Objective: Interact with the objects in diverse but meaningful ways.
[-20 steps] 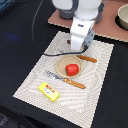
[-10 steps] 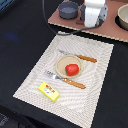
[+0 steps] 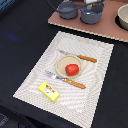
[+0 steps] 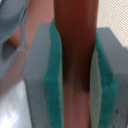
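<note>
I have lifted away from the placemat (image 3: 65,70) and out of the exterior view, my fingers (image 4: 106,90) now clamped on a reddish-brown rod, likely the sausage (image 4: 75,60), leaving the tomato (image 3: 72,69) well behind on its plate (image 3: 61,65).

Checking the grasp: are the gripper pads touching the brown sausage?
Touching. The wrist view shows the brown sausage pressed between both green pads of the gripper, no gap visible.
</note>
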### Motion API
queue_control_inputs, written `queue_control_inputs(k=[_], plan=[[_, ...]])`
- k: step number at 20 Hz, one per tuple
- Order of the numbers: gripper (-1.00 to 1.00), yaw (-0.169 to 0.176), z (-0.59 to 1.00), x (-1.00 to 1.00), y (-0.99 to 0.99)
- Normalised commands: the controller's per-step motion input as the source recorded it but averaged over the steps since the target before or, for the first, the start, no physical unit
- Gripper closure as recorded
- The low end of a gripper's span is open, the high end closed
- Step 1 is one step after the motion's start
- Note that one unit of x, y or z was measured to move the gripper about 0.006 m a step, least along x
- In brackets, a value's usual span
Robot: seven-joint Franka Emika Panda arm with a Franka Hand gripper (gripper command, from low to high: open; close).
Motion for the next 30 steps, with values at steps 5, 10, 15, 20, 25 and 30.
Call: queue_control_inputs(k=[5,10,15,20,25,30], plan=[[1.00,0.000,-0.25,-0.91,0.49],[1.00,0.000,-0.51,-0.88,0.57],[1.00,0.000,-0.46,-0.46,0.46],[1.00,0.000,-0.40,-0.33,0.35],[1.00,0.000,-0.23,-0.15,0.22],[-1.00,0.000,-0.10,0.00,0.29]])
